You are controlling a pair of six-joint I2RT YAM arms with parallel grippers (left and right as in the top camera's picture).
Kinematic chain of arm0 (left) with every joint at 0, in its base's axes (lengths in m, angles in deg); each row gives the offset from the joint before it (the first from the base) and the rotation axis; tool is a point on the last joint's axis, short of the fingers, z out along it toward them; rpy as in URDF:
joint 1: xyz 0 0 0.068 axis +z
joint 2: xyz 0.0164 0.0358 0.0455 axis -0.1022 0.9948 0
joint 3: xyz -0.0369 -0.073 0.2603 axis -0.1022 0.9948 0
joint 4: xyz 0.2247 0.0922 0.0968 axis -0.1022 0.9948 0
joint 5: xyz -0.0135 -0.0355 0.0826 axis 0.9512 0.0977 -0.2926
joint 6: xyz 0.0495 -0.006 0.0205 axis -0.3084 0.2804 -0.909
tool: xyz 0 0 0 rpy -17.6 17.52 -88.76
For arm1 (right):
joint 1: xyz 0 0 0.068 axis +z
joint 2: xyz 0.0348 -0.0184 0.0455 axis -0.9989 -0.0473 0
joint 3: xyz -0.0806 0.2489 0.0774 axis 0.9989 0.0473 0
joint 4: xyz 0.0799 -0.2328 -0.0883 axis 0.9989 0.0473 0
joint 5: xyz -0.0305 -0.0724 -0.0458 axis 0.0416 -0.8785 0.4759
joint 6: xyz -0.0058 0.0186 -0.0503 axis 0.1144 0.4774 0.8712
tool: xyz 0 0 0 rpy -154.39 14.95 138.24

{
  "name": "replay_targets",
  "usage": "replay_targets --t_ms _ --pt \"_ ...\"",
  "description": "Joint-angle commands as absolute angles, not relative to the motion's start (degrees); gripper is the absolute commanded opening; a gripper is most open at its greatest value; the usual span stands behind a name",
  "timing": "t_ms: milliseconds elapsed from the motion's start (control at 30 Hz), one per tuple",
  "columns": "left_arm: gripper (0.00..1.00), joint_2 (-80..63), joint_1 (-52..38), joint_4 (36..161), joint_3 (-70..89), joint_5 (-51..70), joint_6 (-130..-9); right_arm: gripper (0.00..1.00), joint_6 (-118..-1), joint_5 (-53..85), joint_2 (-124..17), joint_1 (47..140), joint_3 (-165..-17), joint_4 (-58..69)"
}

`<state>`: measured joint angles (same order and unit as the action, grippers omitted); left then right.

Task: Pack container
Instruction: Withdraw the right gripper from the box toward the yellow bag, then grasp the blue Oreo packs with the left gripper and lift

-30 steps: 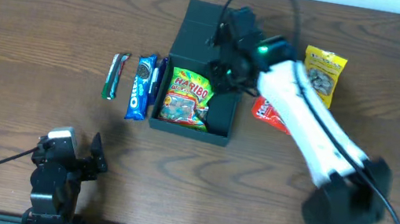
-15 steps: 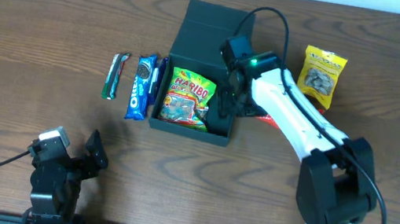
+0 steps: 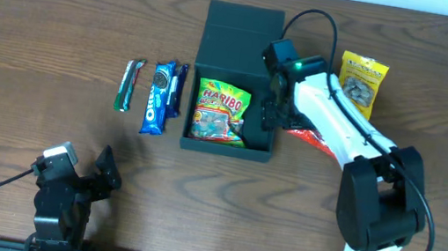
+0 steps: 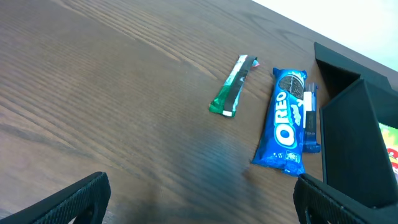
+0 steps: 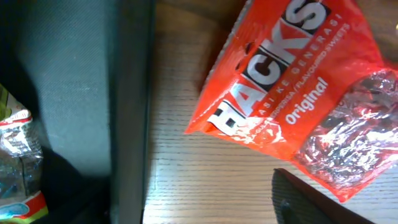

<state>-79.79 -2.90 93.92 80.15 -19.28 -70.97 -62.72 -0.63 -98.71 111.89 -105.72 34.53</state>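
Observation:
The container [image 3: 244, 23] is a dark box with its lid flap open at the back; a Haribo bag [image 3: 220, 112] lies inside. My right gripper [image 3: 272, 115] is open and straddles the box's right wall [image 5: 130, 93], one finger inside and one outside [image 5: 186, 199]. A red Hacks bag [image 3: 307, 136] lies just right of the box, large in the right wrist view [image 5: 286, 81]. My left gripper [image 3: 83, 174] is open and empty near the front left [image 4: 199, 202].
A blue Oreo pack [image 3: 157, 98], a thin dark blue packet [image 3: 178, 90] and a green bar [image 3: 129, 85] lie left of the box; all show in the left wrist view [image 4: 285, 127]. A yellow snack bag [image 3: 362, 84] lies at the far right.
The right gripper came down at the box's right wall and moved right; the container shifted right with it and squared up. The left arm has barely moved.

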Motion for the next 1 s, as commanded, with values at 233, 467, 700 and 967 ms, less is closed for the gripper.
replay_targets --t_ms 233,467,700,967 --pt "0.95 -80.0 -2.6 90.0 81.0 -4.7 -70.7 0.89 -59.3 17.1 -91.7 109.4 -114.9 35.3" --pt "0.96 -72.6 -2.6 83.0 75.0 -3.7 -79.3 0.97 -56.0 17.1 -83.5 104.7 -116.4 30.4" --pt "0.96 -45.6 -5.2 82.8 62.5 -5.5 -88.9 0.99 -56.0 17.1 -82.5 100.4 -116.4 28.3" --pt "0.95 -14.2 -14.2 82.6 48.0 -12.5 -91.9 0.99 -56.0 17.1 -82.5 99.3 -116.4 27.8"
